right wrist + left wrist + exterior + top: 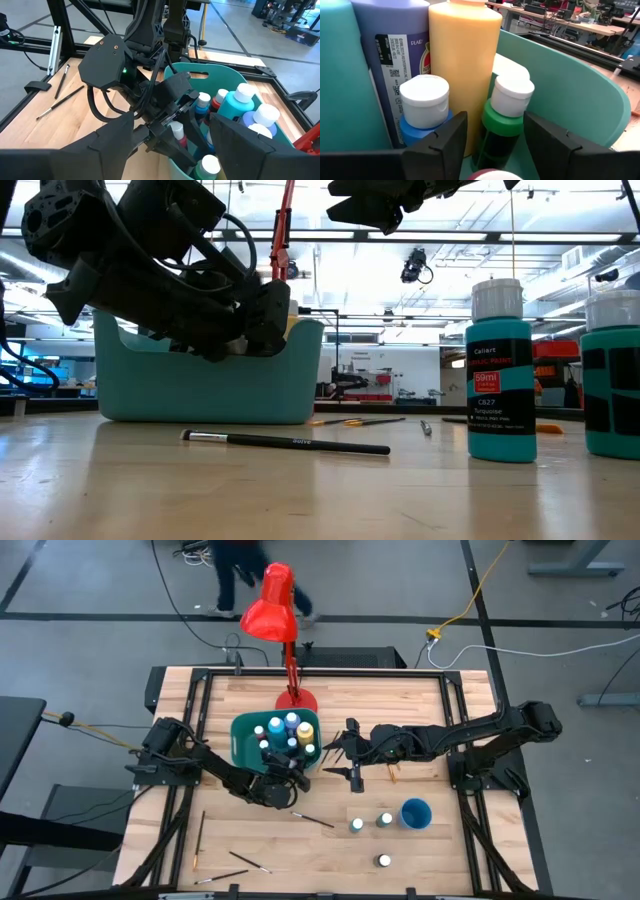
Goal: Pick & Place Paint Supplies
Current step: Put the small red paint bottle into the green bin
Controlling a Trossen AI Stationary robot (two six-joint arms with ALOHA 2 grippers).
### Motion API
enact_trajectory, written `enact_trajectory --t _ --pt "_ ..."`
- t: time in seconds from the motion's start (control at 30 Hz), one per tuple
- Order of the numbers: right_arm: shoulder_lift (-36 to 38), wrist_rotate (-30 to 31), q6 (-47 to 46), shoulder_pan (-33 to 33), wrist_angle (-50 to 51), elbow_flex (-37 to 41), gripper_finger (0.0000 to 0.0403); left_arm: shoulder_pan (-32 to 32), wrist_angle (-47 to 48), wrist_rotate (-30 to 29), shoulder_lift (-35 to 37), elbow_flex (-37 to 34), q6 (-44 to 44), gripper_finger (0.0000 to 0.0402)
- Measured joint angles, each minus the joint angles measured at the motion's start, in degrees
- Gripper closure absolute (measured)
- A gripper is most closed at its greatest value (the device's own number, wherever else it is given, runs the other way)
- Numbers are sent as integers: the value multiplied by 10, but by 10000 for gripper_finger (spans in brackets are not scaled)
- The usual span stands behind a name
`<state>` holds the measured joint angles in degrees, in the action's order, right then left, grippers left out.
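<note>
The teal bin (243,740) stands mid-table and holds several white-capped paint bottles. My left gripper (287,777) reaches over its near rim, open. In the left wrist view its fingers (440,145) stand on either side of a small green bottle (502,125) that is upright in the bin. A small blue bottle (422,110) and a tall yellow one (465,60) are beside it. My right gripper (345,755) hangs open above the table, right of the bin. Three bottles (357,825) and several brushes (312,820) are on the table. My left gripper's fingers flank the green bottle's body (492,135) below its white cap, coming nearly level over the bin's near rim. A gap shows beside one finger. Whether the other finger (545,140) touches the bottle I cannot tell. The bottle stands upright in the bin.
A red desk lamp (275,610) rises behind the bin. A round blue cup (416,812) sits near the loose bottles at the right. A person's legs (240,570) show beyond the far edge. In the low view a brush (285,441) lies before the bin (210,380).
</note>
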<state>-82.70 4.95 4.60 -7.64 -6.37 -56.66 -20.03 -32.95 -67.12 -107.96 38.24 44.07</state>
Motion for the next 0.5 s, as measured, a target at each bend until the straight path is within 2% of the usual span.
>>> enact_trajectory --t 0.27,0.5 --pt "0 0 0 0 0 0 136 0 -9 0 0 0 -5 205" --pt "0 0 0 0 0 0 136 0 -43 -10 -2 -1 -50 205"
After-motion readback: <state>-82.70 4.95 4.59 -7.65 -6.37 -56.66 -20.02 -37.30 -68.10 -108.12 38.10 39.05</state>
